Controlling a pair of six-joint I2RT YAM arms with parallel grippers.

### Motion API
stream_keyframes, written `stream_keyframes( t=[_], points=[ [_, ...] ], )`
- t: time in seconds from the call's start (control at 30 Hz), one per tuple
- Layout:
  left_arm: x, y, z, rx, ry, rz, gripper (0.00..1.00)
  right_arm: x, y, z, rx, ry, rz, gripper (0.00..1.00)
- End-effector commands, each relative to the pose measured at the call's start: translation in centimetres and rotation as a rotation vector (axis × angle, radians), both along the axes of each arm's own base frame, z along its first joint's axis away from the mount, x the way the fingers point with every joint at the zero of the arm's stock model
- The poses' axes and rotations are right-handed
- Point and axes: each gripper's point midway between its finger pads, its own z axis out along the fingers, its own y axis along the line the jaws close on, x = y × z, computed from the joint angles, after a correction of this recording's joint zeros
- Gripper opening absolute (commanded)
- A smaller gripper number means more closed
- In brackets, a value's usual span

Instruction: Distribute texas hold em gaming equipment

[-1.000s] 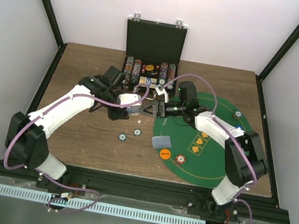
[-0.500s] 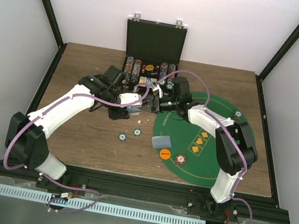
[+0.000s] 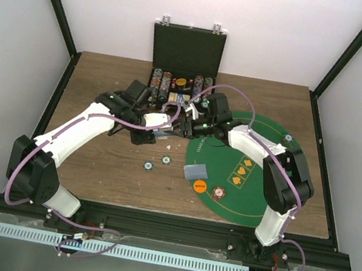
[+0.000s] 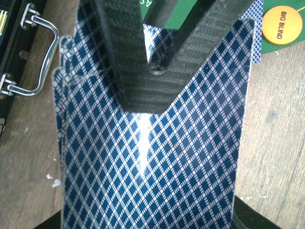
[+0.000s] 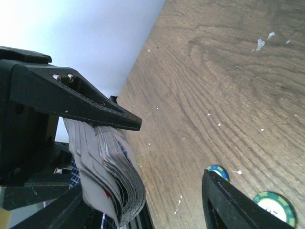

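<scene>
Finding: the deck (image 4: 152, 167) is off the table, clamped by one end in the left gripper (image 3: 159, 130). It sits just beyond the far-left rim of the mat (image 3: 256, 184), between the mat and the case (image 3: 185, 52). The patterned backs face the left wrist camera and the other end hangs free; judged purpose, to offer that end to the other arm so cards can be drawn off. The right gripper (image 5: 172, 151) stands at that free end with jaws apart and nothing gripped. Its upper finger lies on or just above the top of the stack, contact not settled, and its lower finger is well clear below. The free end is splayed and curls downward with edges not flush, so separating a single card may prove difficult. Already laid out are a card pile (image 3: 195, 172) on the mat's left rim, an orange disc (image 3: 199, 186) and a red chip (image 3: 218, 193) at its near-left edge, and a teal chip (image 3: 287, 137) at its far-right side. A chip pair (image 3: 148, 165) lies on bare wood just left of the mat. Room: both wrists crowd one spot off the mat's far-left rim, with the case's chip rows close behind. The open way out for the right arm is back over the mat, whose middle and right part carry little. Task judged partly done.
</scene>
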Motion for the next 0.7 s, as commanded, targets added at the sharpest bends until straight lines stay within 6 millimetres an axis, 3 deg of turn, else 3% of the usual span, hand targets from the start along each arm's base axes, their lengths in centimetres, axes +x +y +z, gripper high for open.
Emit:
stream_keyframes(
  t=[0.0, 0.67],
  points=[
    [0.3, -0.4, 1.1, -0.03, -0.042, -0.006, 0.47, 0.6, -0.8, 0.9, -0.05, -0.048, -0.044, 0.54],
    [0.3, -0.4, 0.7, -0.028, -0.032, -0.004, 0.47, 0.6, -1.6, 3.2, -0.105, -0.105, -0.062, 0.24]
  ],
)
